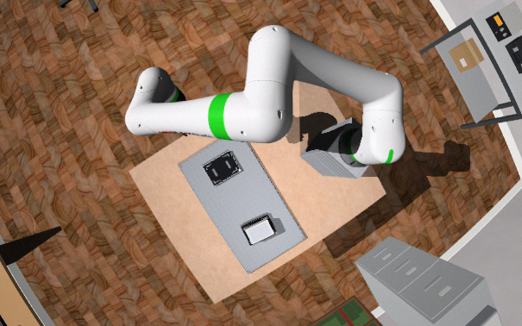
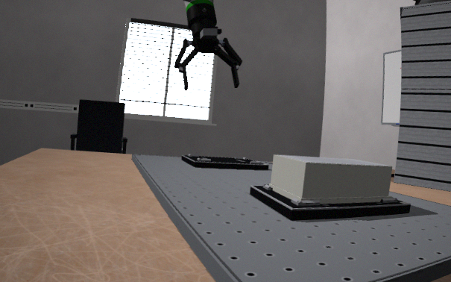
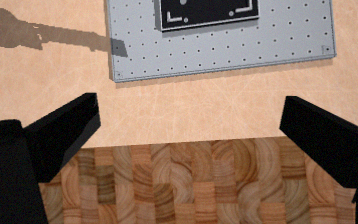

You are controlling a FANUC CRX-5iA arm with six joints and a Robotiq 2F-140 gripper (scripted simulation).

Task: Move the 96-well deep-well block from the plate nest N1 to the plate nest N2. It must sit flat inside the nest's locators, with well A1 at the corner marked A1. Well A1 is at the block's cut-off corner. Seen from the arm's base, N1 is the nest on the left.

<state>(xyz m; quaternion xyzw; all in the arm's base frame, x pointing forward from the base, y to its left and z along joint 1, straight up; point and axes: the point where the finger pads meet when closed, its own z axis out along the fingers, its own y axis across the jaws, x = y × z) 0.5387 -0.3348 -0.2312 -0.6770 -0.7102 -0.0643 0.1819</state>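
Note:
The white deep-well block point(image 1: 259, 229) sits flat in a black plate nest point(image 2: 329, 210) at the near end of the grey perforated plate point(image 1: 242, 207). It also shows in the exterior view point(image 2: 330, 180). I cannot make out its cut-off corner. The other black nest point(image 1: 223, 168) is empty; it also shows in the exterior view point(image 2: 224, 162) and at the top of the wrist view point(image 3: 207, 12). My gripper point(image 2: 211, 86) is wide open and empty, high above the table, beyond the empty nest. In the wrist view the gripper point(image 3: 189, 107) hangs over the table's edge.
The plate lies on a wooden table point(image 1: 316, 194). The arm's grey ribbed base column point(image 2: 437, 93) stands on the table, close to the block. A black chair point(image 2: 99, 127) and a grey cabinet point(image 1: 424, 285) stand off the table.

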